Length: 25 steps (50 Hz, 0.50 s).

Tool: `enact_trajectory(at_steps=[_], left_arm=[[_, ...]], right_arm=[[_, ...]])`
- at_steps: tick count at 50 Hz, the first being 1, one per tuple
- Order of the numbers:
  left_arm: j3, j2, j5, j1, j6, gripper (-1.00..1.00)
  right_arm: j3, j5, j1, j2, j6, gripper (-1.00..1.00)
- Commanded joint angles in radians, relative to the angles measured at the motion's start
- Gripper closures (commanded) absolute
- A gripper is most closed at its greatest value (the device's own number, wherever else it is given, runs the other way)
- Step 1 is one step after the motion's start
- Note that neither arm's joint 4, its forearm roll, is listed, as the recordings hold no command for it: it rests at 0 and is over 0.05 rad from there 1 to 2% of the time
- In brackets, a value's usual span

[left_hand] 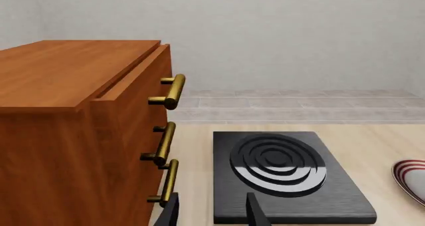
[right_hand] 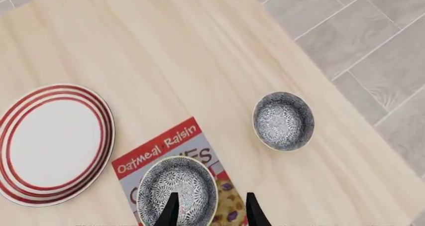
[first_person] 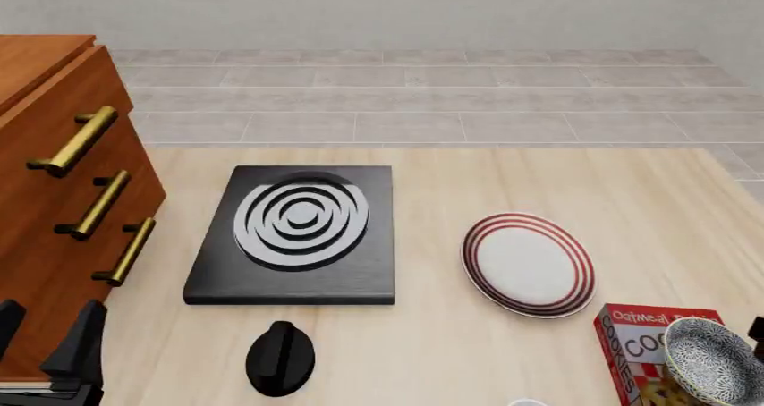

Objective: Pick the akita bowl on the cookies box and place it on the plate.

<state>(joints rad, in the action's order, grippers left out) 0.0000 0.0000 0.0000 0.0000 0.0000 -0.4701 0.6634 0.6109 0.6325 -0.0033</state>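
The akita bowl is small and round with a fine grey-white speckled pattern inside. It sits on the red cookies box, directly beneath the right gripper, whose fingers are spread apart over its near rim. The plate lies beyond the gripper, off to one side. A second speckled bowl rests apart on the table. The box's lower lettering is hidden. The left gripper, spread too, holds nothing.

akita bowl upright on cookies box (red) | plate beside, bare
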Motion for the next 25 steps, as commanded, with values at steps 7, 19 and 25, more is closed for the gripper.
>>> enact_trajectory(at_steps=[7, 19, 25], left_arm=[[0.0, 0.0, 0.0, 0.0, 0.0, -1.0], [0.0, 0.0, 0.0, 0.0, 0.0, -1.0], [0.0, 0.0, 0.0, 0.0, 0.0, -1.0]], right_arm=[[0.071, -0.049, -0.014, 0.018, 0.039, -1.0], [0.086, -0.071, -0.011, 0.032, 0.047, -1.0], [0.099, -0.092, -0.016, 0.045, 0.049, -1.0]])
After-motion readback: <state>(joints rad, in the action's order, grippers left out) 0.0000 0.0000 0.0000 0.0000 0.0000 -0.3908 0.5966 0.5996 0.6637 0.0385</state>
